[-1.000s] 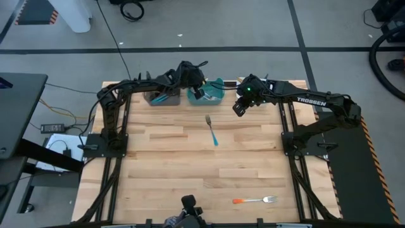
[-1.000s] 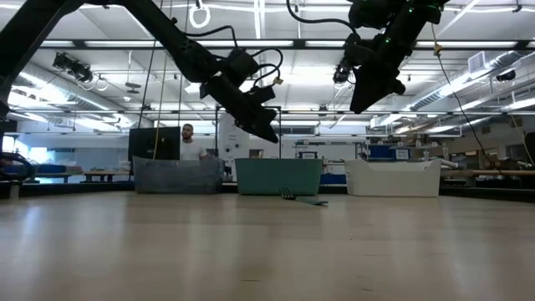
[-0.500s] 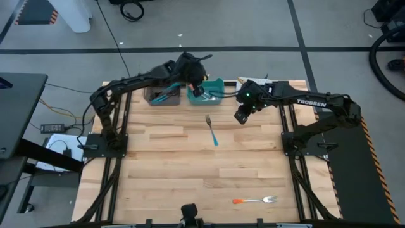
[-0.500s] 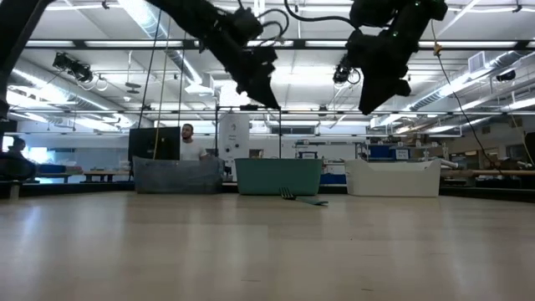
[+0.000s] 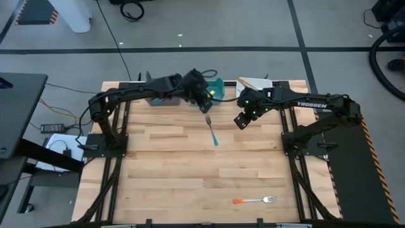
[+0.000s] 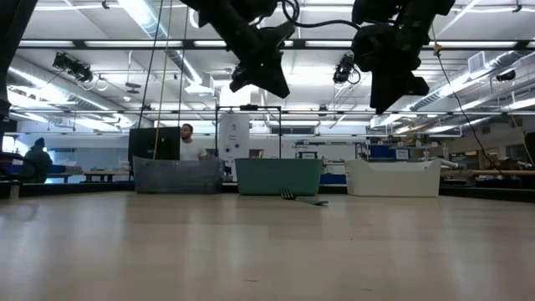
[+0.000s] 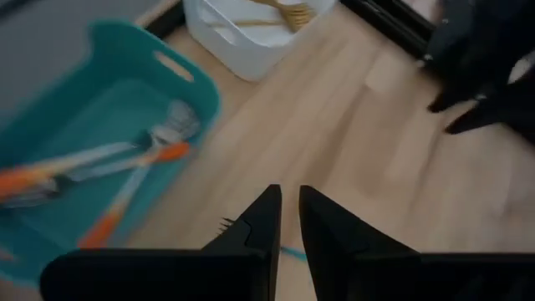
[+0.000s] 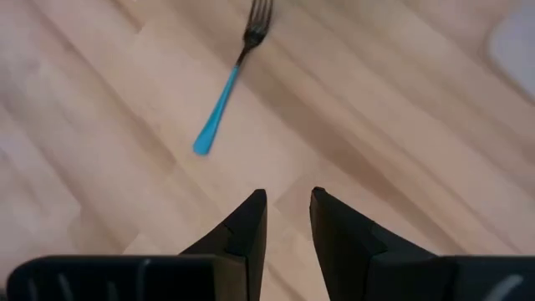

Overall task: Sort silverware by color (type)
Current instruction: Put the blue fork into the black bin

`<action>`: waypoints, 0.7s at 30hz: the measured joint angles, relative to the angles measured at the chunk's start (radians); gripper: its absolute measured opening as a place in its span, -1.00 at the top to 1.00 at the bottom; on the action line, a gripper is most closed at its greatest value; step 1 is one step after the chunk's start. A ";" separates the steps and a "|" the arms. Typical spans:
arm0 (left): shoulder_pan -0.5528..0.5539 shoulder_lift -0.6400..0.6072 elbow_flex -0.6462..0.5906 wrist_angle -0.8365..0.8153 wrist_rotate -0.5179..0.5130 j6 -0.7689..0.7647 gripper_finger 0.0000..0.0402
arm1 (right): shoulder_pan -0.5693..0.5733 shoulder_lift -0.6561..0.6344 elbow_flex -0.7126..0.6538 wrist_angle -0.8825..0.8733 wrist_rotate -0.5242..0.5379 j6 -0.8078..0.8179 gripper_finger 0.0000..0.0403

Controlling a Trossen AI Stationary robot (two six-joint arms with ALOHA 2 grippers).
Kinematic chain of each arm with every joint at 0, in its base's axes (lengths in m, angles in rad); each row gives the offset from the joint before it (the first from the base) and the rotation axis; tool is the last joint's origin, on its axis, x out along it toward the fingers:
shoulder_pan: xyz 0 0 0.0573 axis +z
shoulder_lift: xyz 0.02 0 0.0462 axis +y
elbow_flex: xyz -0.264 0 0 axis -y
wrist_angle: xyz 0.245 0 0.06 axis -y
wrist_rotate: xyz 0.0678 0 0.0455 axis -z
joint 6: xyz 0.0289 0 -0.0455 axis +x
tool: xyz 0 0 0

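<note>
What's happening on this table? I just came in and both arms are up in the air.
A two-armed robot is sorting forks into bins by color. Neither gripper holds anything: the left gripper hangs above the table beside the teal bin, which holds orange-handled forks, and the right gripper hovers nearby. Gold forks lie in the white bin. A blue-handled fork and an orange-handled fork lie unsorted on the table.

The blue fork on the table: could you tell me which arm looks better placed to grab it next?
Probably the left. Its claw hangs right over the blue fork's tines, while the right claw hangs off to the side.
</note>
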 joint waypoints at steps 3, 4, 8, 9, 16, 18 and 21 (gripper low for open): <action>-0.044 0.017 0.000 0.003 -0.071 -0.173 0.73 | 0.008 0.000 0.000 -0.016 -0.013 0.002 0.50; -0.055 0.027 -0.001 -0.002 -0.105 -0.239 0.73 | 0.010 0.000 0.000 -0.017 -0.013 0.006 0.50; -0.093 0.075 -0.001 0.008 -0.184 -0.430 0.73 | 0.011 0.000 0.000 -0.022 -0.013 0.016 0.50; -0.101 0.088 -0.001 0.011 -0.187 -0.462 0.73 | 0.011 0.000 0.000 -0.022 -0.013 0.016 0.50; -0.145 0.203 -0.001 0.027 -0.189 -0.695 0.73 | 0.012 0.000 0.000 -0.023 -0.006 0.016 0.50; -0.156 0.234 -0.001 0.036 -0.190 -0.735 0.73 | 0.012 0.000 0.000 -0.022 0.010 0.016 0.50; -0.174 0.274 -0.001 0.039 -0.191 -0.781 0.73 | 0.012 0.000 0.000 -0.022 0.013 0.016 0.50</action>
